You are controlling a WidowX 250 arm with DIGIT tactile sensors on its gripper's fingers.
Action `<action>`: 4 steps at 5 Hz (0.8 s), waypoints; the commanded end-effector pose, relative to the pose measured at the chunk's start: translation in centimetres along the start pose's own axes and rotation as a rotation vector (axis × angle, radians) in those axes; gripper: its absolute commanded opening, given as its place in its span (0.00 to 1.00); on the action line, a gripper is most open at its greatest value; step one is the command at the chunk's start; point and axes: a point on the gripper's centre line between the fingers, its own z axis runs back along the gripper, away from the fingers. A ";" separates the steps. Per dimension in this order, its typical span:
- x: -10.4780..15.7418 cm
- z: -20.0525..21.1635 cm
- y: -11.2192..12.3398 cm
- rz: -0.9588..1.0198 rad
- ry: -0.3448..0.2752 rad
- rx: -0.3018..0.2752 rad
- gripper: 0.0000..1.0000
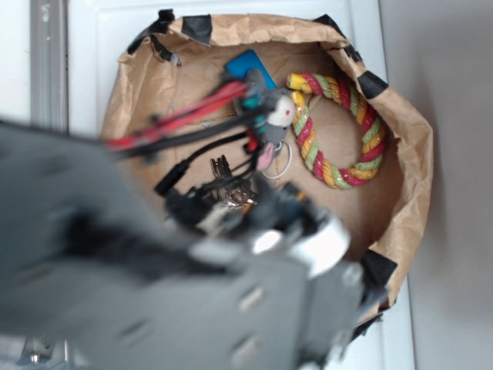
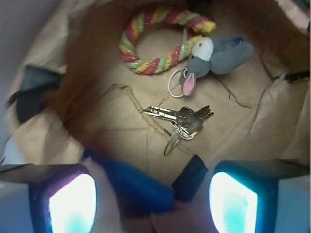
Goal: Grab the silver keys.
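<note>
The silver keys [image 2: 182,121] lie fanned out on the brown paper floor of the bag, with a thin tan string loop trailing to their left. In the wrist view my gripper [image 2: 153,191] is open, its two lit fingertips [image 2: 73,204] far apart at the bottom corners, above and short of the keys with nothing between them. From outside, the keys [image 1: 225,171] peek out just beyond my blurred arm, and the gripper [image 1: 235,202] hovers over them.
A grey plush mouse [image 2: 214,56] with a thin white ring lies just beyond the keys, beside a striped rope ring [image 2: 155,41]. The crumpled paper bag wall [image 1: 408,154] with black tape patches surrounds everything. A blurred blue shape [image 2: 136,182] sits close under the gripper.
</note>
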 end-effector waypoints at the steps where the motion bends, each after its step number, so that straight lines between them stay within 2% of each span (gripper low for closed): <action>1: 2.7 -2.7 0.9 0.101 0.050 0.038 1.00; 2: 2.5 -2.9 2.0 0.070 0.055 -0.005 1.00; 3: 2.8 -3.3 2.4 0.053 0.091 -0.038 1.00; 4: 2.8 -3.3 2.4 0.053 0.091 -0.038 1.00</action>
